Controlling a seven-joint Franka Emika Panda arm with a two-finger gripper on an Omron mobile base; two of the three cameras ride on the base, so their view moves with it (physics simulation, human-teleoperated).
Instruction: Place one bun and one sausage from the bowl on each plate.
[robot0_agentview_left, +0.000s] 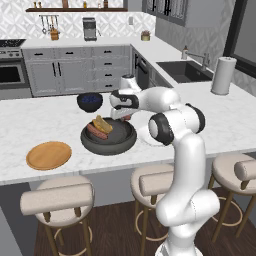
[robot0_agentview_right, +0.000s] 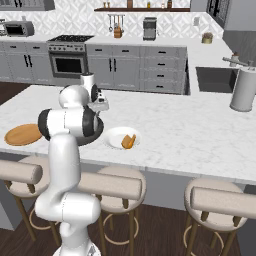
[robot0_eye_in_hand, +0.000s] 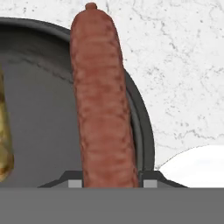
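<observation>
Here, at the centre: the bowl, wide and dark grey-black, stands on the marble desk between the two plates.
Bowl contents: a bun and a sausage lie together in its left part, seen from the left base view.
Held sausage: a second sausage runs lengthwise up the hand view, over the bowl's rim; in the left base view its reddish end shows under the hand.
Pincer: the pincer is closed on this sausage, one finger tip on each side of its near end.
White plate: the small glossy plate sits just beside the bowl on the robot's right and carries a bun.
Wooden plate: the tan plate lies near the bowl, to its left, close to the desk's front edge.
Blue bowl: a smaller dark blue bowl stands behind the big one.
Surroundings: padded stools line the front of the desk; a paper-towel roll stands far right.
</observation>
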